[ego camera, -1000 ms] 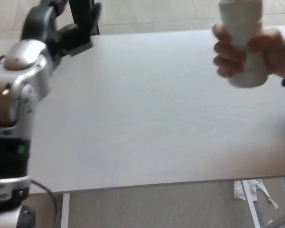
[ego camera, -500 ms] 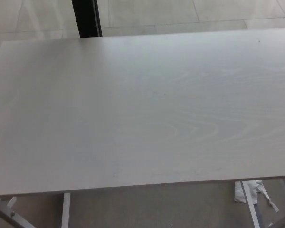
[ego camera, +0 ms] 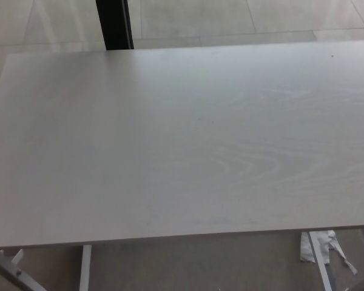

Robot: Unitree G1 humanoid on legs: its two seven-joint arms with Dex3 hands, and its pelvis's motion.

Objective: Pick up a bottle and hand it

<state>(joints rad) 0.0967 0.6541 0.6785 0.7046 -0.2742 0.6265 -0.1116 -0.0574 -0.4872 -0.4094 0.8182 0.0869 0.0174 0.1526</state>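
Gone since a second ago are the robot's left arm and hand at the far left and the person's hand holding the white bottle at the far right; neither robot hand shows now, so how their fingers stand cannot be told, and with no hand in sight places are given by the picture. The bottle is out of view as well. A pale wood-grain table (ego camera: 188, 145) fills the head view. Beyond its far edge lies a light tiled floor (ego camera: 242, 15) with a dark post (ego camera: 114, 24). Below the near edge, white table legs (ego camera: 85, 267) and crumpled white paper (ego camera: 318, 248) show.
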